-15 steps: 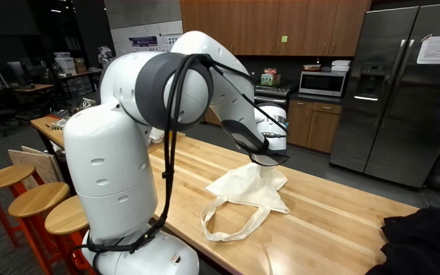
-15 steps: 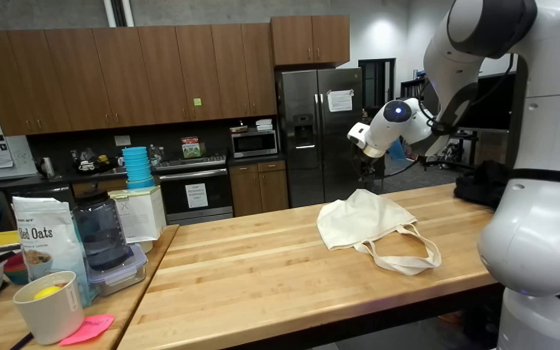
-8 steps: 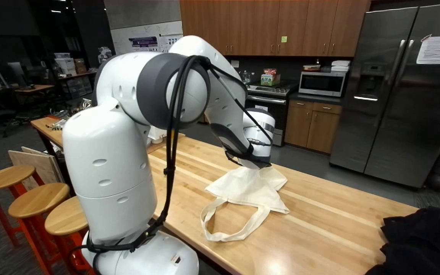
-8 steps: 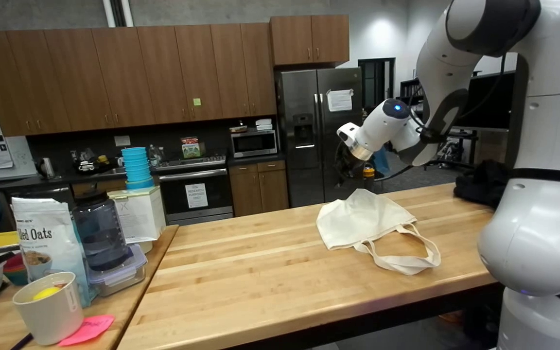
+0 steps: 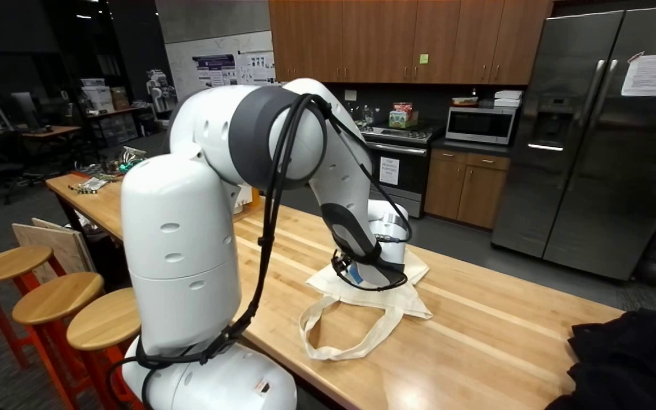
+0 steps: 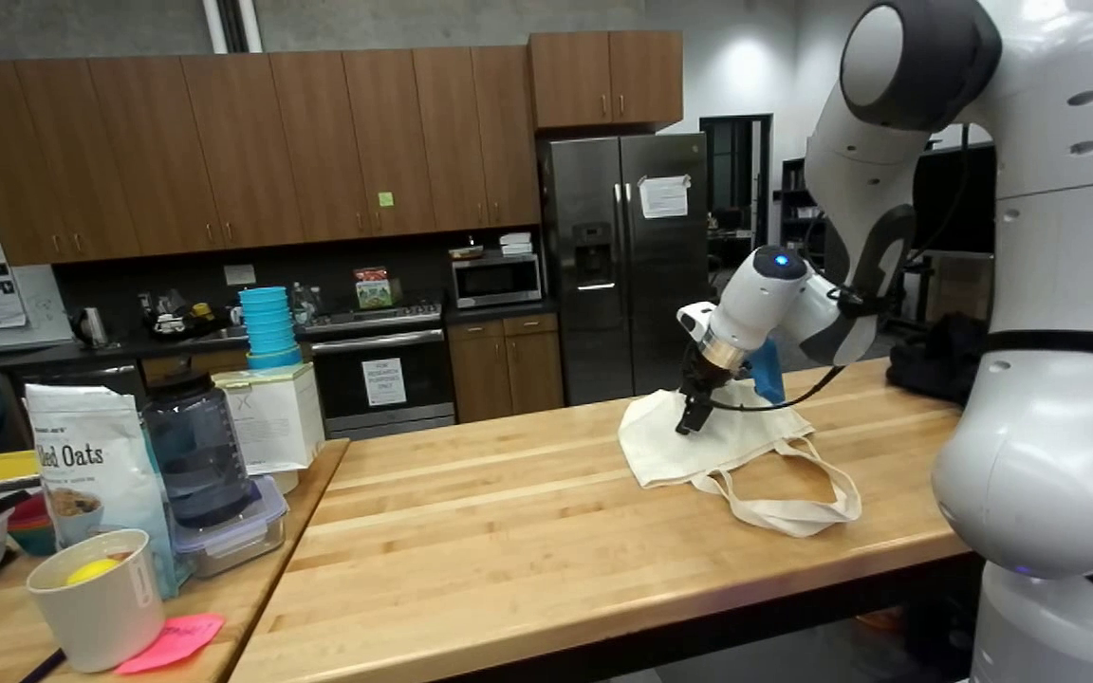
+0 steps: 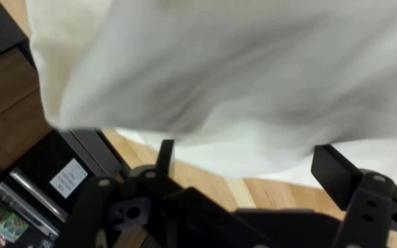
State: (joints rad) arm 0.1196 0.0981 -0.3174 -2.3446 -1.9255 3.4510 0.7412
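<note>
While brown wooden cabinets [image 6: 252,152] span ten to twelve o'clock in an exterior view, a long butcher-block table [image 6: 471,560] fills the foreground at six. Past the table's far edge, a stainless refrigerator [image 6: 660,275] stands near half past one and a black-fronted oven [image 6: 425,379] at nine. From three o'clock, a white robot arm [image 6: 1068,275] arches down over a cream cloth tote bag [image 6: 741,441], which rests rumpled on the tabletop, partly hidden by the arm in both exterior views. In an exterior view, it lies at two o'clock from the table's middle, its handles [image 6: 798,520] looping out toward half past four. A black, cloth-like bundle [image 6: 937,362] lies between two and three o'clock from the bag. In the wrist view, the tote's pale folds stretch from ten through three o'clock, while the black gripper [image 7: 245,158] sits at six, its jaws spread wide apart near the fabric; whether they touch it cannot be told. Around eight o'clock in an exterior view sit a dark jug [image 6: 195,455], a pouch with "Oats" on its label [image 6: 96,465], a beige cup [image 6: 96,607] and, smallest of all, a pink paper note [image 6: 176,640].
</note>
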